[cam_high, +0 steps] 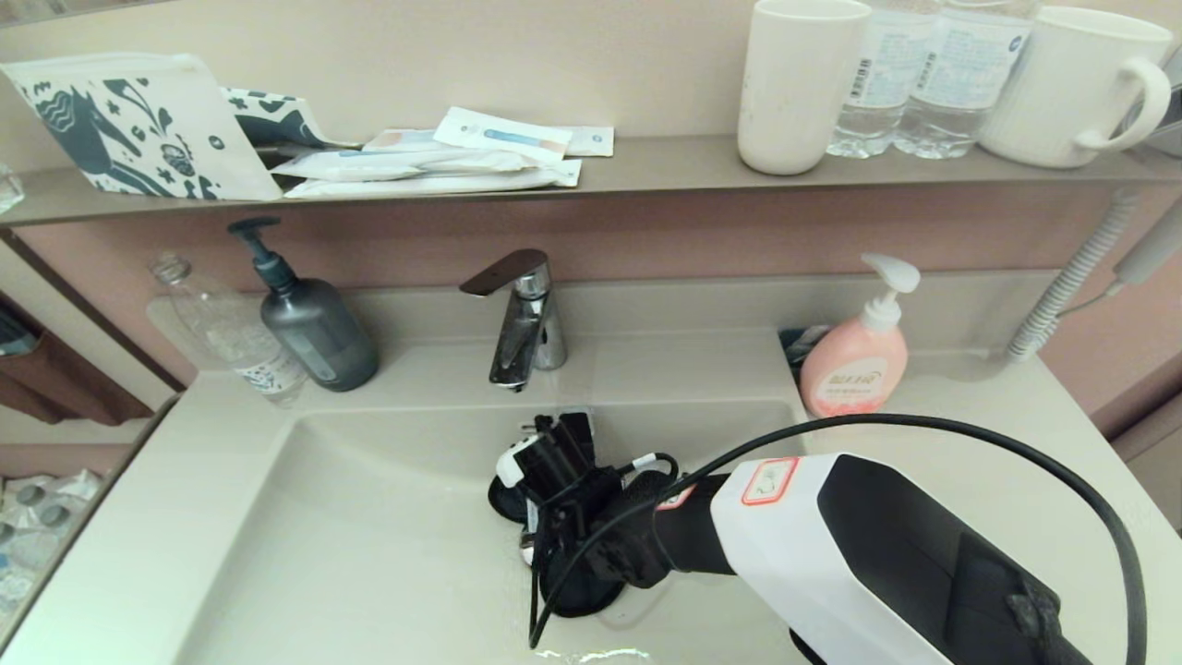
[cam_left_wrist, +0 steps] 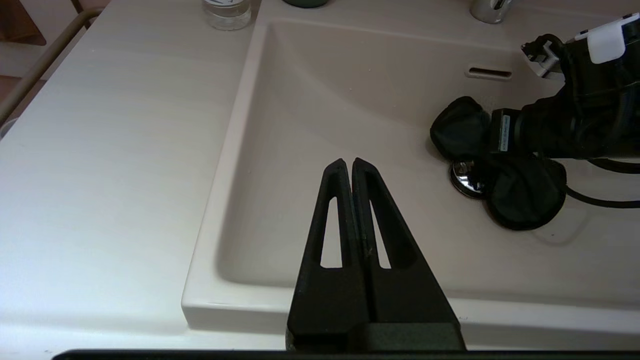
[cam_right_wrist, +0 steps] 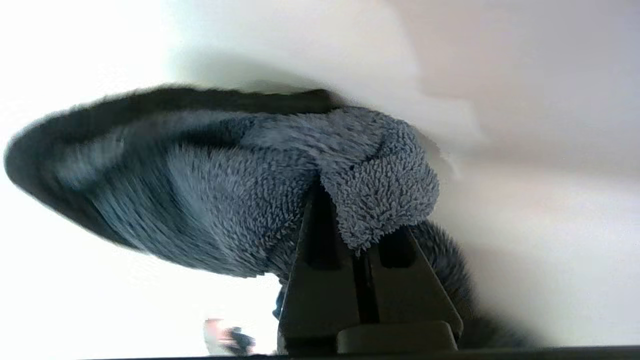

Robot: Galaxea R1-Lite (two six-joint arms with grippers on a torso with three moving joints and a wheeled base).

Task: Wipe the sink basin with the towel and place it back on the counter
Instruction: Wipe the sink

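Right gripper (cam_right_wrist: 350,210) was clamped on the towel (cam_right_wrist: 210,200) in the basin (cam_high: 369,517); left gripper (cam_left_wrist: 348,167) closed, empty.

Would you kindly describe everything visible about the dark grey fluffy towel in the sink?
The dark charcoal-grey fluffy microfibre towel is bunched up, not spread flat, with a darker edge along one fold. It lies low in the cream-white glossy sink basin, pressed on the floor beside and partly over the chrome round drain plug, below the overflow slot. The right gripper is shut on a fold of it, pile bulging over the fingers. The left gripper hangs apart, shut and empty, over the basin's near edge.
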